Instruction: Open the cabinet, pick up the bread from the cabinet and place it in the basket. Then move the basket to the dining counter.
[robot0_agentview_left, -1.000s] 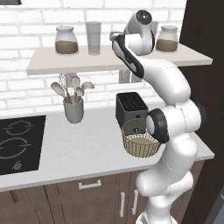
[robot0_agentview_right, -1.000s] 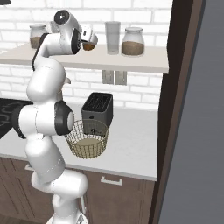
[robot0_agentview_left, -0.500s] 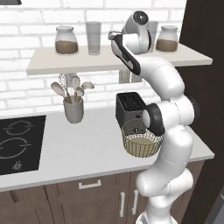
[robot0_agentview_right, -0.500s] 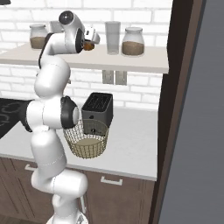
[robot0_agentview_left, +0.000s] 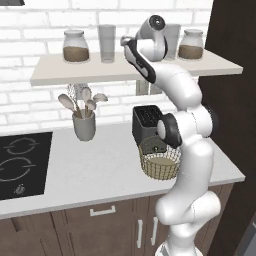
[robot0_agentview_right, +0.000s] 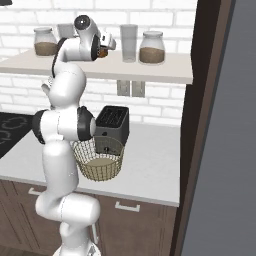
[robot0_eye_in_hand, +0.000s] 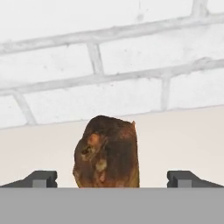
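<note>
Reaching at shelf height: gripper (robot0_eye_in_hand: 112, 179) with fingers spread wide, bread (robot0_eye_in_hand: 107, 152) centred between the tips, touching neither.

Bread sits on the pale shelf (robot0_agentview_left: 75, 72) against the white brick wall (robot0_eye_in_hand: 109, 65); it is a dark-brown, lumpy, crusty chunk, upright, with lighter tan patches. Fingertips (robot0_eye_in_hand: 41, 178) are small, dark, blocky. Basket (robot0_agentview_right: 99, 160) is round tan wire mesh with a pale bottom, on the counter (robot0_agentview_left: 90, 170) just in front of the black toaster (robot0_agentview_right: 112, 127). No legible writing anywhere.
</note>
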